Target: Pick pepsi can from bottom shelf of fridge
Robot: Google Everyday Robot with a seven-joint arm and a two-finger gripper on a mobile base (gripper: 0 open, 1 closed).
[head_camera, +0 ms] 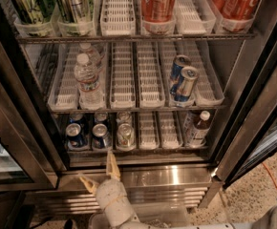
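Two dark blue pepsi cans (75, 136) (100, 135) stand at the front of the left lanes of the bottom shelf (148, 130) of the open fridge (176, 175). More cans stand behind them. A silver-grey can (125, 135) stands in the lane to their right. My gripper (100, 173) is open and empty, below and in front of the shelf, over the steel sill. One finger (112, 163) points up toward the gap between the second pepsi can and the silver can. It touches no can.
A dark bottle with a white cap (197, 128) stands at the shelf's right end. On the middle rack are water bottles (87, 80) and slim blue-and-silver cans (184, 82). Above are green cans (31, 4) and red cola cans (158, 1). Dark door frames flank both sides.
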